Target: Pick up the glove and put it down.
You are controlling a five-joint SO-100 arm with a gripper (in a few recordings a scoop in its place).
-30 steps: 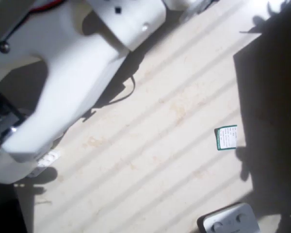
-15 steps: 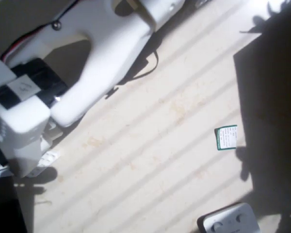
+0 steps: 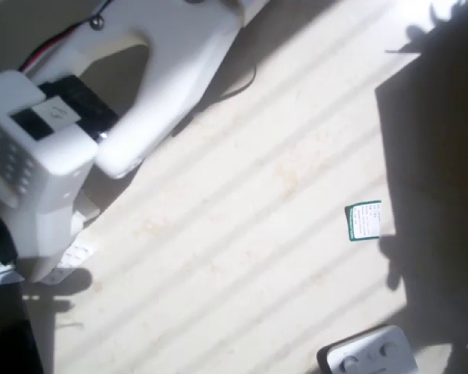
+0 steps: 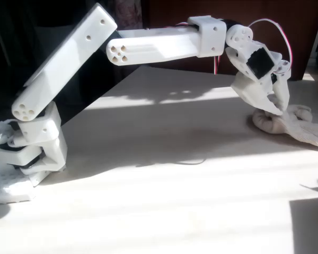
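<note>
Low at the 3 o'clock edge of the fixed view, the cream glove (image 4: pixel 291 123) lies crumpled on the sunlit table (image 4: pixel 164 174). Directly over it the white gripper (image 4: pixel 277 108) points down, its tips at the fabric's top; the fingers are shut, though whether they are pinching anything cannot be told. Overhead, a green-and-white card (image 3: pixel 364 220) sits at 3 o'clock and a grey button device (image 3: pixel 368 354) at 5 o'clock.
</note>
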